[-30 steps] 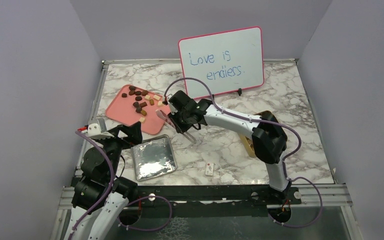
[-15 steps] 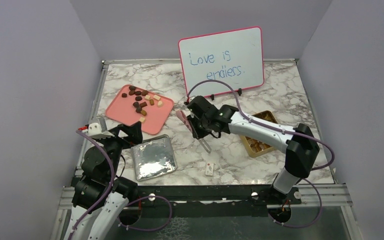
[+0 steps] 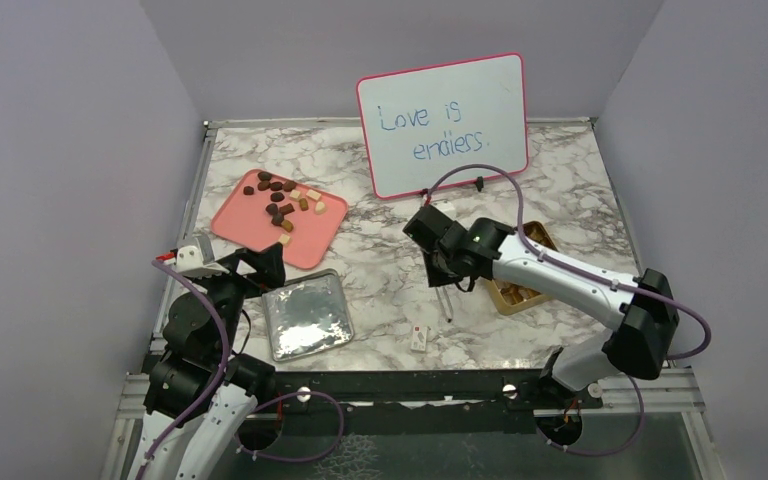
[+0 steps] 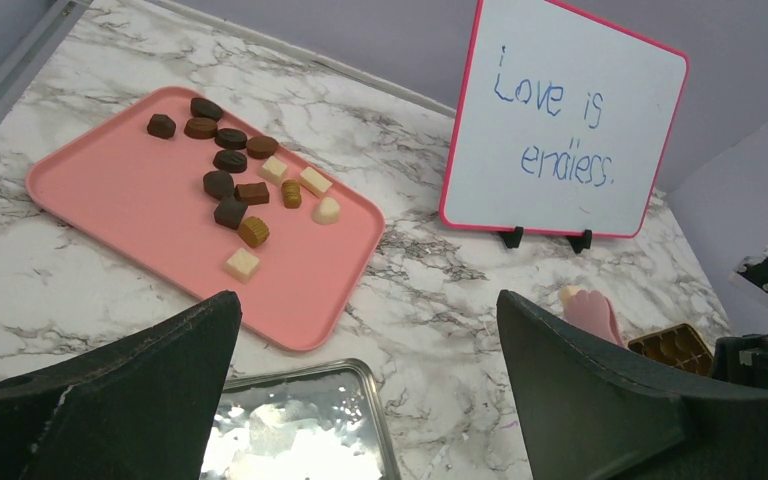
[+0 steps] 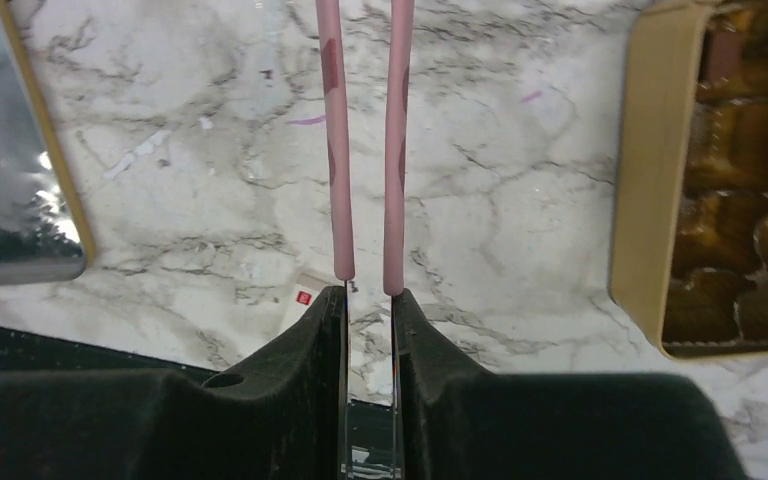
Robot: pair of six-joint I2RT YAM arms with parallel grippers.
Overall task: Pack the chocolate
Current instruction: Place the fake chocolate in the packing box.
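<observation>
The chocolate (image 3: 282, 203) lies as several dark brown, tan and cream pieces on a pink tray (image 3: 250, 230), also clear in the left wrist view (image 4: 235, 190). My right gripper (image 3: 443, 268) is shut on pink-sleeved metal tongs (image 5: 365, 150) and hangs just left of the gold box (image 3: 512, 296). In the left wrist view a pale piece (image 4: 570, 294) shows at the tongs' pink tip (image 4: 592, 318). The tongs' tips are out of the right wrist view. My left gripper (image 4: 370, 380) is open and empty, over the near left of the table.
A silver lid (image 3: 305, 315) lies near the left gripper. A small white tag (image 3: 420, 338) lies by the near edge. A whiteboard (image 3: 445, 125) stands at the back. The gold box (image 5: 650, 180) has brown moulded compartments; which hold pieces I cannot tell.
My right arm has swung from the pink tray's right edge to the gold box's left side, carrying the tongs. The left arm has not moved.
</observation>
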